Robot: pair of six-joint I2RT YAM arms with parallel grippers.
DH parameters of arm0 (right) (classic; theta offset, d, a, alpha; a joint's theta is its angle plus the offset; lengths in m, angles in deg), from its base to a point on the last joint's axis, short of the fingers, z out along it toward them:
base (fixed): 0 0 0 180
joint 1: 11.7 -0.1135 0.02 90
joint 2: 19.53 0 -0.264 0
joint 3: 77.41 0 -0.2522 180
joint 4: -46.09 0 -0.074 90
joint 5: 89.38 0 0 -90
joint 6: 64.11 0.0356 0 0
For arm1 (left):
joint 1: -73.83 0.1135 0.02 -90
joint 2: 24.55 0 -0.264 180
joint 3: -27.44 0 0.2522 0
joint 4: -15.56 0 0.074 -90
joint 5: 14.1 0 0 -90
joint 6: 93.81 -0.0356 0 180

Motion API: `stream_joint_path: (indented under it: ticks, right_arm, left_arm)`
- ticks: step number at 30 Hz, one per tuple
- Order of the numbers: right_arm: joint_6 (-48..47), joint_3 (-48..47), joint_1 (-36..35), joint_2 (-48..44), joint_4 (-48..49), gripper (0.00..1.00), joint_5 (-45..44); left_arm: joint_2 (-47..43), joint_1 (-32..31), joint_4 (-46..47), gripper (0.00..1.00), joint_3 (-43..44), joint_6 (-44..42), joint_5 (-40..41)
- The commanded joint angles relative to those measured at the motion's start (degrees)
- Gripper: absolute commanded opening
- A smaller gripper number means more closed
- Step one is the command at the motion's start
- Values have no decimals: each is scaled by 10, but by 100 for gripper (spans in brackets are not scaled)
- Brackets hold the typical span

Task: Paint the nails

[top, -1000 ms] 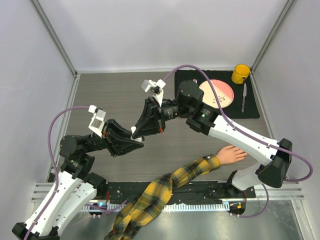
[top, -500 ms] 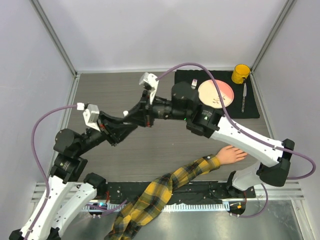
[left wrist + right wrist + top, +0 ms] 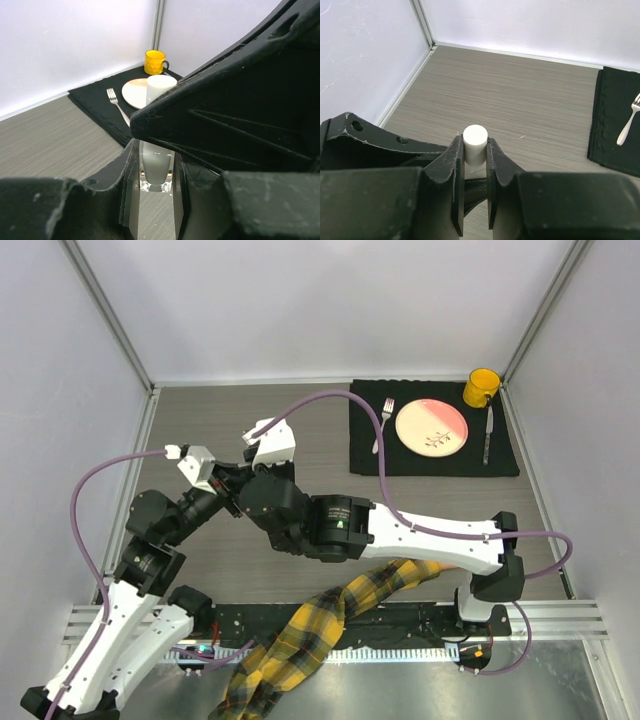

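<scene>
A small clear bottle [image 3: 156, 167] of whitish liquid stands upright between the fingers of my left gripper [image 3: 156, 172], which is shut on its glass body. My right gripper [image 3: 475, 147] is shut on the bottle's white cap [image 3: 475, 136] from the side. In the top view the two grippers, left [image 3: 230, 492] and right [image 3: 254, 490], meet at the left middle of the table, and the bottle is hidden between them. The yellow-and-black plaid sleeve [image 3: 330, 615] lies at the near edge. The peach hand and its nails are hidden under my right arm [image 3: 420, 535].
A black mat [image 3: 400, 455] at the back right holds a pink plate [image 3: 431, 427], a fork [image 3: 384, 420], a knife [image 3: 488, 432] and a yellow mug [image 3: 481, 387]. Grey walls and metal posts close in the table on three sides.
Both grippers have moved left and away from the near edge, still joined on the bottle. My right arm has swung down across the table and now covers the mannequin hand.
</scene>
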Motion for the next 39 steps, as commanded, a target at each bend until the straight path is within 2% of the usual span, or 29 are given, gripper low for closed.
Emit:
stream_joint_path:
  ticks: [1,2,5,6,11,13,18,21,22,23,25,26,29,30,33,39]
  right_arm:
    - [7,16,-40,27,-39,12,83]
    - [7,21,-40,22,-40,15,107]
    - [4,40,-39,-3,-36,35,145]
    - [1,42,-39,-9,-36,47,157]
    - [-21,60,-38,-63,-52,64,228]
    - [-45,68,-32,-98,-57,67,308]
    - [-72,115,8,-178,-120,70,461]
    - [-109,170,59,-248,-119,70,609]
    - [-122,182,99,-280,-108,70,699]
    - [-127,203,116,-293,-100,70,738]
    - [-137,223,158,-317,-68,70,814]
    - [-140,234,195,-331,-59,69,881]
    - [-133,239,251,-333,-16,65,1000]
    - [-130,239,260,-331,-4,61,1025]
    - [-104,226,276,-306,51,58,1093]
    - [-36,187,276,-245,157,58,1143]
  left_arm:
    - [-13,-1,69,0,23,32,17]
    - [-15,-1,54,0,24,34,11]
    - [-32,-1,4,0,33,36,7]
    - [-35,-1,-5,0,37,36,1]
    - [-38,-2,-97,0,63,35,-27]
    - [-41,-1,-110,0,67,38,-45]
    - [-55,-1,-117,0,63,67,-83]
    - [-53,-2,-89,0,67,106,-160]
    - [-48,-2,-79,0,69,119,-180]
    - [-45,-2,-65,0,72,135,-221]
    - [-39,-2,-18,0,75,191,-256]
    - [-38,-2,20,0,73,214,-291]
    - [-29,-1,127,0,66,301,-326]
    - [-27,-1,177,0,63,324,-344]
    - [-20,-2,245,0,55,381,-361]
    - [-21,-1,263,0,44,380,-363]
